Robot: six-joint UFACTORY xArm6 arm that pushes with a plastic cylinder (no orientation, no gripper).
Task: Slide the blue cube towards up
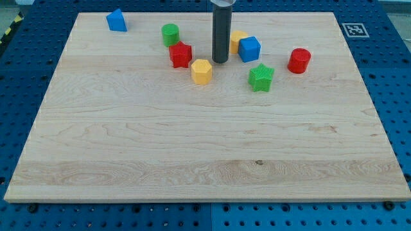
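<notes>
The blue cube [250, 49] sits on the wooden board [205, 147] near the view's top, right of centre. A yellow block [237, 39] touches it from behind on its left, partly hidden by the rod. My tip [220, 61] rests on the board just left of the blue cube, with a small gap between them. A yellow hexagonal block [201, 71] lies just below and left of the tip. A red star-like block [180, 54] is further left.
A green cylinder [170, 34] stands above the red block. A blue house-shaped block [116, 20] is at the view's top left. A green star [261, 77] lies below the blue cube. A red cylinder [298, 61] stands at the right.
</notes>
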